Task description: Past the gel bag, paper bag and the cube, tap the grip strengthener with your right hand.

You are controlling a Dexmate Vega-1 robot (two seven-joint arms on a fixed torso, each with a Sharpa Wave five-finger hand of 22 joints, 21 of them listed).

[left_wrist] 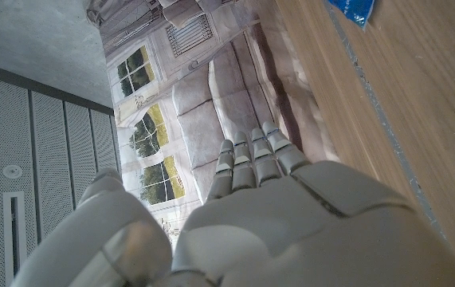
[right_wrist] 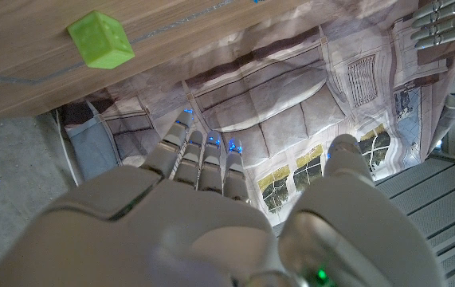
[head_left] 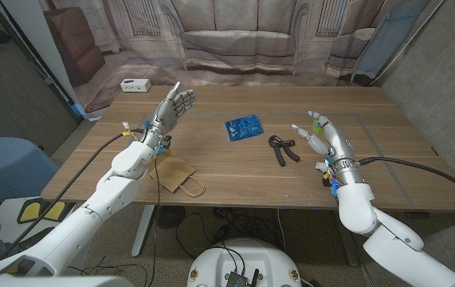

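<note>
grip strengthener [head_left: 284, 149] lies flat on the wooden table [head_left: 235, 171], just off the fingertips of the right hand [head_left: 323, 137], on their thumb side and slightly nearer the robot than they point. it looks like a black sprung tool with two handles splayed in a v; i judge it stiff, light enough to skid if struck sideways, and in no way fragile. a tap wants no hold at all: coming down onto one of the handles, where the surface is broadest, seems the safest touch, since a glancing touch near the spring end might spin it.

the right hand hovers open, fingers spread and holding nothing, palm turned toward the middle of the table. the green cube [head_left: 317, 124] sits just beyond those fingertips, partly hidden by them; in the right wrist view the cube [right_wrist: 100, 38] stands alone on the wood ahead of the hand [right_wrist: 211, 215].

the left hand [head_left: 173, 108] is raised with its fingers straight and close together, empty. the blue gel bag [head_left: 244, 127] lies between the two hands, the brown paper bag [head_left: 173, 173] near the left forearm.
</note>
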